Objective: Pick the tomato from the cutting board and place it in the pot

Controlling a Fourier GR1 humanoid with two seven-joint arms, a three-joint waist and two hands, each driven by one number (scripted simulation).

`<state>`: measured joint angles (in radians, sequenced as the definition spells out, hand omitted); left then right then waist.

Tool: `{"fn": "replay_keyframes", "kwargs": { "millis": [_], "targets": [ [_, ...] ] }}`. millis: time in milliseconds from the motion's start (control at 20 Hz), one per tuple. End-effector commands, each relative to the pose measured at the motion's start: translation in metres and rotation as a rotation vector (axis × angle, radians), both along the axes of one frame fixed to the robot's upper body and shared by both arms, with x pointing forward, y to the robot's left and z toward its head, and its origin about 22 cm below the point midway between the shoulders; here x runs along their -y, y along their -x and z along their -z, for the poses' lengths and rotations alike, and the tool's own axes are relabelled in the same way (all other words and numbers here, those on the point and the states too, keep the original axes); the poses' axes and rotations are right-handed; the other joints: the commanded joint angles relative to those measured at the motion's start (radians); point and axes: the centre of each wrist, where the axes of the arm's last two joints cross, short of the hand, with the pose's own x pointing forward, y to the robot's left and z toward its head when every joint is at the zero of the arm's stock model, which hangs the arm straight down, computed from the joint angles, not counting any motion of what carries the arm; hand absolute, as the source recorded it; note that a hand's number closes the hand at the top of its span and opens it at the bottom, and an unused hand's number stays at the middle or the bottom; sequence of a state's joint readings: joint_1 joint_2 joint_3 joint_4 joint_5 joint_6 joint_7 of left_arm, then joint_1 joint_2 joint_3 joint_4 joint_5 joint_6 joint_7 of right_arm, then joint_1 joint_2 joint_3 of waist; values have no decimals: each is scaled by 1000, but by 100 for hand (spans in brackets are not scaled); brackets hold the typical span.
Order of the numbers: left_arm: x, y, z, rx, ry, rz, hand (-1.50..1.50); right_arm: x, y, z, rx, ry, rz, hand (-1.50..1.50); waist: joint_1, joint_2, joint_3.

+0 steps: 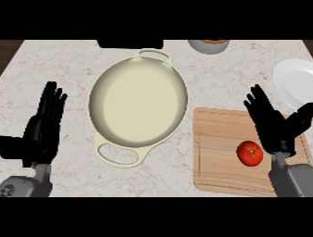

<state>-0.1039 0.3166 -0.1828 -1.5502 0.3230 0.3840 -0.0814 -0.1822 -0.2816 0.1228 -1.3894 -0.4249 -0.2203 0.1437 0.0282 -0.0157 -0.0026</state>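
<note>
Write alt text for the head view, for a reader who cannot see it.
A red tomato lies on a wooden cutting board at lower right, with the open right hand just beside it. An empty cream pot sits left of the board; the open left hand rests farther left.
</note>
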Motion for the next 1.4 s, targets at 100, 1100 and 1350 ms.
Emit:
{"fn": "replay_keyframes", "kwargs": {
  "millis": [100,1100,1350],
  "targets": [
    [-54,3,6,-101,-170,-57,0,60,13,-7,-58,175,-6,150,-36,17,2],
    [-91,27,16,-299,-353,-39,0,119,83,-90,173,1010,-162,-150,-28,17,0],
    [-82,38,14,-273,-358,-24,0,85,66,-103,22,1071,-277,-150,-1,17,1]
  ]
}}
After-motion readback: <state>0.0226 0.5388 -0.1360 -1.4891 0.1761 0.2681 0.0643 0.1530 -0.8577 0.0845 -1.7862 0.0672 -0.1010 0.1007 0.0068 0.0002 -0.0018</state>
